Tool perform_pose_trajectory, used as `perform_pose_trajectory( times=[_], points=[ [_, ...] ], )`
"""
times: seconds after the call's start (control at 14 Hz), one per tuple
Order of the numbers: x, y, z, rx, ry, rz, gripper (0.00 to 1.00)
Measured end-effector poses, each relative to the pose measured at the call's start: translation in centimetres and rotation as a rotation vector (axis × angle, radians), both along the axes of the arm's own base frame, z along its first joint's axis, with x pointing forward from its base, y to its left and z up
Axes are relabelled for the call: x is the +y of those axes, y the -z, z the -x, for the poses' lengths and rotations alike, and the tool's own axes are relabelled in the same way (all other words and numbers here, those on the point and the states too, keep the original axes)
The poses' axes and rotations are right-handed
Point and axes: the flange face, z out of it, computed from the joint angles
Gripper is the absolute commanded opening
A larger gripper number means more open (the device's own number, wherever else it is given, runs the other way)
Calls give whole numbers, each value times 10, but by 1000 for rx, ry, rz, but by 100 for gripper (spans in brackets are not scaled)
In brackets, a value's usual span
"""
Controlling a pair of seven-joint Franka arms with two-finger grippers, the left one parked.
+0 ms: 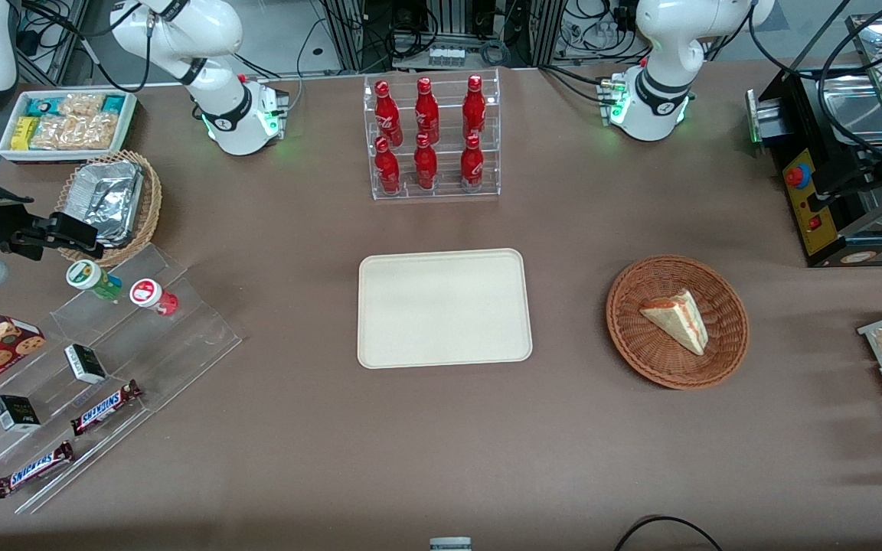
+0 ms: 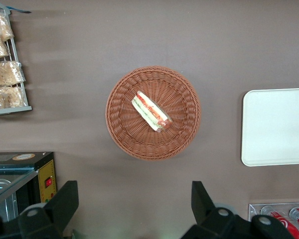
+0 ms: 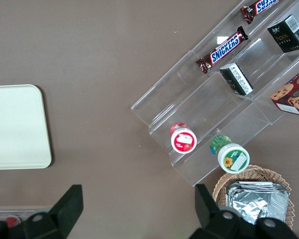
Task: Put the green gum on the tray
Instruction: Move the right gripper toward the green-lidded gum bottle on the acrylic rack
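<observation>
While gripper (image 3: 134, 206) hovers open, tray (image 1: 443, 308) apparently bare

Green gum (image 1: 93, 278) stood on acrylic step shelf (image 1: 142, 325) beside red gum (image 1: 152, 295); tray (image 1: 444, 308) mid-surface; gripper (image 1: 58, 233) above the table beside the wicker basket (image 1: 151, 200), fingers spread.

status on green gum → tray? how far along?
Nothing delivered yet: the tray is bare. The green gum stands on the clear stepped rack beside the red gum, ungrasped. The gripper is open, above the table near the rack, holding nothing. Left: reach, grasp, carry to the tray, release.
</observation>
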Motion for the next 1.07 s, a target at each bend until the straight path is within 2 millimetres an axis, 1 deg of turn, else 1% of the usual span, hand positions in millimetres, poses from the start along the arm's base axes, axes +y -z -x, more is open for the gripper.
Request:
perform_pose_trajectory(
  times=[0.29,0.36,0.5,0.57,0.71,0.86,1.07],
  points=[
    [0,2,5,37,0,-1,100],
    [-3,5,6,45,6,-2,100],
    [-16,15,10,65,22,-4,100],
    [-24,22,12,64,8,-7,100],
    [-41,44,21,25,-57,-13,100],
    [-62,70,40,-39,-169,-17,100],
    [-105,107,68,-131,-367,-10,100]
  ],
)
